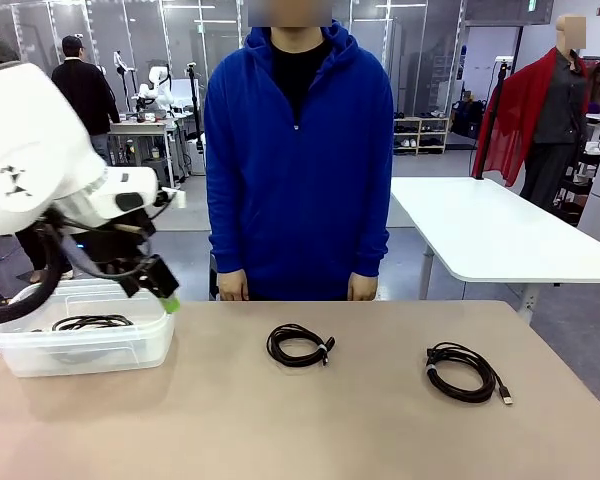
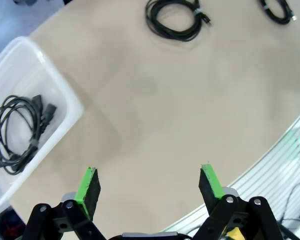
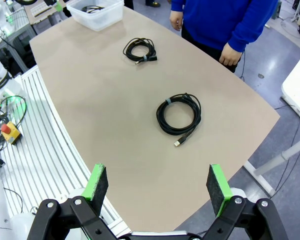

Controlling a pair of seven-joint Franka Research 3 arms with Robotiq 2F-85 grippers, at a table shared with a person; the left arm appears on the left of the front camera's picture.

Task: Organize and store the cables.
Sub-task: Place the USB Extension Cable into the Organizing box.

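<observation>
The desk has a plain beige top, and its edge on the robot's side is curved. Three things lie directly on it. A clear plastic bin stands at the robot's left end. The first cable lies about in the middle, wound in a small round coil and tied with a light strap. The second cable lies well apart from it, toward the robot's right. It is also coiled and strapped, and its USB plug rests flat on the desk.
</observation>
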